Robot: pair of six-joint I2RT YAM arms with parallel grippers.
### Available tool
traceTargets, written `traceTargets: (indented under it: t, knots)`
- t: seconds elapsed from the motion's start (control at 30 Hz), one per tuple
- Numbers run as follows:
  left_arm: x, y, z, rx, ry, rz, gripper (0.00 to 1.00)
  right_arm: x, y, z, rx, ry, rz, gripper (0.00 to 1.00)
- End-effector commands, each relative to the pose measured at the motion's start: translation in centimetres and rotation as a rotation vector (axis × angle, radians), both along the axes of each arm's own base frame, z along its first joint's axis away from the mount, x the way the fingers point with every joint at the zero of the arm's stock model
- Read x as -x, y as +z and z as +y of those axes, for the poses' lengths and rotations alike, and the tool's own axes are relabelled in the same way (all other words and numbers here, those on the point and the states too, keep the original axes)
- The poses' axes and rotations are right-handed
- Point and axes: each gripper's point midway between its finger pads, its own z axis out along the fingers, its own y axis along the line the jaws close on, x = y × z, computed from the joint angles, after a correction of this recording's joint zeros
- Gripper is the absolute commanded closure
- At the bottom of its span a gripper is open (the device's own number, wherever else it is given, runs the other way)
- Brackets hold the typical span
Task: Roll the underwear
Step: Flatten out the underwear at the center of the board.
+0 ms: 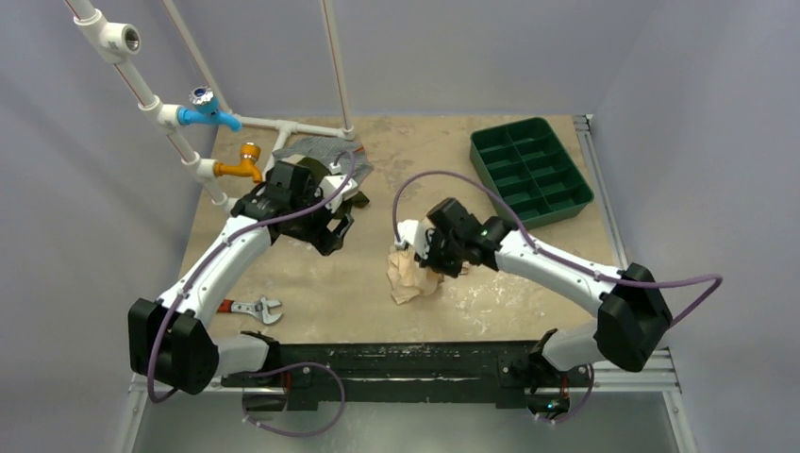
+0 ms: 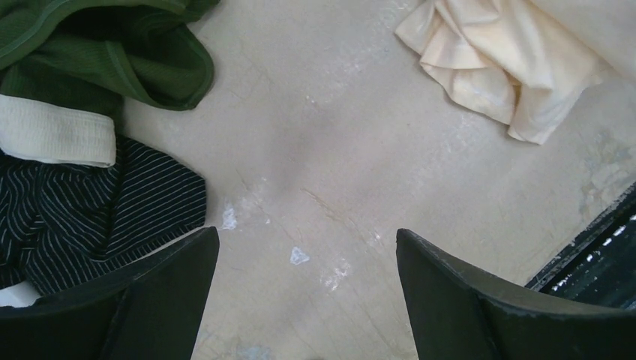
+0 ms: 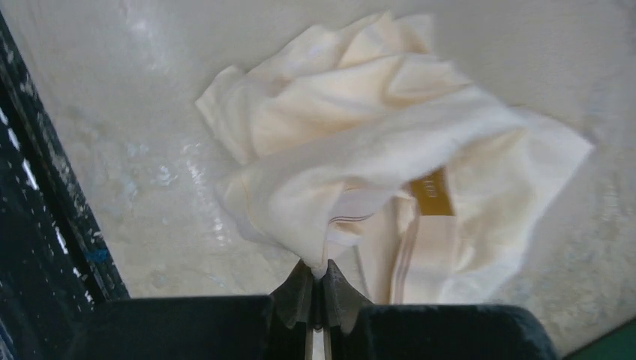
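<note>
My left pincer [image 2: 307,255] hangs with its jaws spread over bare tabletop [image 2: 322,150], and the strip beneath it is free. On one side the olive-green garment [image 2: 112,52] and the striped garment [image 2: 90,217] crowd close. On the other the underwear [image 2: 487,67] lies heaped, with open board between. My right pincer [image 3: 315,274] is pinched on that cloth, which drapes ahead of it and blocks the way forward. The black rail [image 3: 37,225] runs close along one side. From above, the white pipes [image 1: 113,40] and orange tap [image 1: 241,165] hem the far left. The green tray [image 1: 531,170] fills the far right corner, and a wrench [image 1: 257,308] lies near the left arm. The middle between my arms is open.
</note>
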Motion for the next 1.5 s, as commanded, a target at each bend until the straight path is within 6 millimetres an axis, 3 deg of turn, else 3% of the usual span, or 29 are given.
traceTargets:
  t: [0.0,0.17,0.27,0.53,0.73,1.13,1.47]
  knots:
    - [0.7,1.9,-2.4,0.104,-0.092,-0.094,0.13,-2.6,6.0,0.2,-0.156,-0.049,0.053,1.00]
    - [2.0,3.2,-5.3,0.175,-0.176,-0.109,0.13,-6.2,7.7,-0.8,-0.192,-0.128,0.098,1.00]
    - [2.7,3.5,-7.1,0.187,-0.230,-0.101,0.13,-8.0,7.1,-1.4,-0.187,-0.175,0.136,1.00]
    - [3.9,2.9,-12.1,0.176,-0.284,-0.007,0.13,-10.5,5.0,-1.2,-0.215,-0.273,0.260,1.00]
    - [4.1,1.8,-14.2,0.120,-0.258,-0.056,0.13,-12.7,4.8,-0.9,-0.271,-0.363,0.333,1.00]
    - [5.5,-0.9,-17.9,-0.101,-0.310,-0.124,0.16,-14.6,3.5,-0.7,-0.315,-0.438,0.451,1.00]
    - [5.3,-4.7,-20.0,-0.334,-0.331,-0.193,0.29,-15.1,3.1,-1.2,-0.328,-0.454,0.478,1.00]
